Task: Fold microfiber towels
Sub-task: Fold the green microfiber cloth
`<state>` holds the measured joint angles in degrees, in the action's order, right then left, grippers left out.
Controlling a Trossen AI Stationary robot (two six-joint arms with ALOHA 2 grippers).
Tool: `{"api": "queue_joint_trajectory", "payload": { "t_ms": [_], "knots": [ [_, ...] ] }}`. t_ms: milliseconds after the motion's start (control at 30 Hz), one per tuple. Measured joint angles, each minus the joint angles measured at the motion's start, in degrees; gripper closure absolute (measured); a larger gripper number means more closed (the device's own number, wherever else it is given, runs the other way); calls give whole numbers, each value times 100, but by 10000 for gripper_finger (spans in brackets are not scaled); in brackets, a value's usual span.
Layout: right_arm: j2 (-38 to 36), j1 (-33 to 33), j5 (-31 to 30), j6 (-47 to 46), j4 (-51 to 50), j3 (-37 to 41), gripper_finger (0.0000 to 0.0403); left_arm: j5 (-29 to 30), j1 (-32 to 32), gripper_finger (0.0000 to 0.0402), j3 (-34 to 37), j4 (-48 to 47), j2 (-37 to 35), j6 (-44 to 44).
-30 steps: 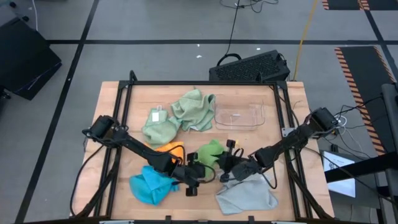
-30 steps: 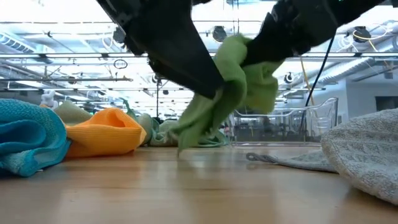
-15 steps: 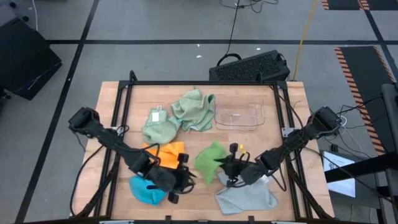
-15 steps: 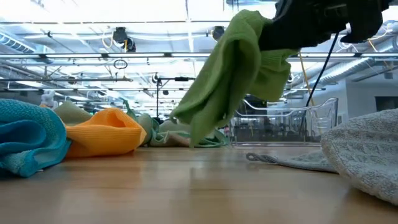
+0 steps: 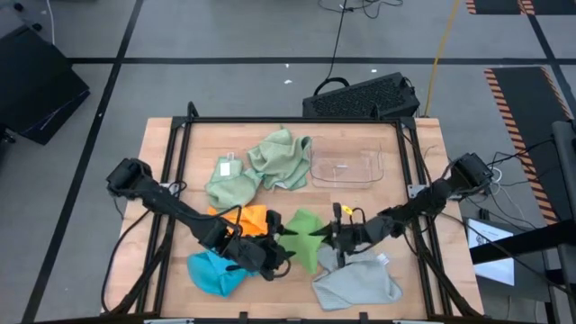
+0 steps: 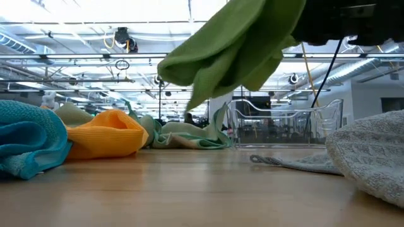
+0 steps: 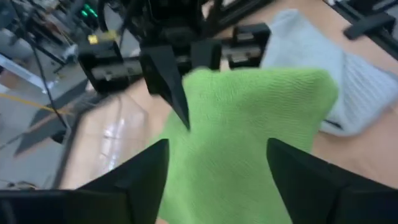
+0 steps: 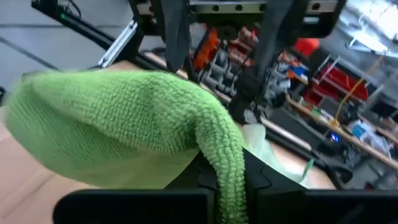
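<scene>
Bright green towel [image 5: 303, 238], at lower centre of the high view, hangs lifted off the table [image 5: 180, 162], higher than a second ago. We see the right gripper [image 5: 340, 236] clamped on it; the left gripper [image 5: 275, 249], fingers spread, has returned beside it to take an edge.

Industrial lab, floor hazard tape [image 5: 515, 88], ceiling trusses [image 6: 76, 60]

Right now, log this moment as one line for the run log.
right gripper: shut on bright green towel, lifted off table | left gripper: open at its other edge | five towels unfolded
</scene>
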<state>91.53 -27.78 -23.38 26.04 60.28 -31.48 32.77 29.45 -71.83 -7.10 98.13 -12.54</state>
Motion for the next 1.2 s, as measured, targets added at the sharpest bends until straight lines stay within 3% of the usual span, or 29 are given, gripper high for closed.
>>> {"api": "queue_joint_trajectory", "payload": {
  "t_ms": [100,233,367,567,900,1033,1200],
  "knots": [
    [-2,282,653,160,198,26,395,-62,-166,106,-2,40,16,-258],
    [0,625,1306,192,288,26,395,-820,-439,105,-1,47,17,-174],
    [0,833,1820,193,294,26,395,-656,-589,107,-2,-248,17,26],
    [0,908,1922,333,431,26,395,-900,-760,107,-7,-439,148,468],
    [0,943,2224,290,432,26,395,-494,-793,110,3,118,731,-48],
    [-1,943,2220,254,398,26,395,-548,-795,150,4,-4,763,129],
    [-2,943,2191,-32,246,26,393,-476,-762,258,4,-39,697,368]
  ]
}}
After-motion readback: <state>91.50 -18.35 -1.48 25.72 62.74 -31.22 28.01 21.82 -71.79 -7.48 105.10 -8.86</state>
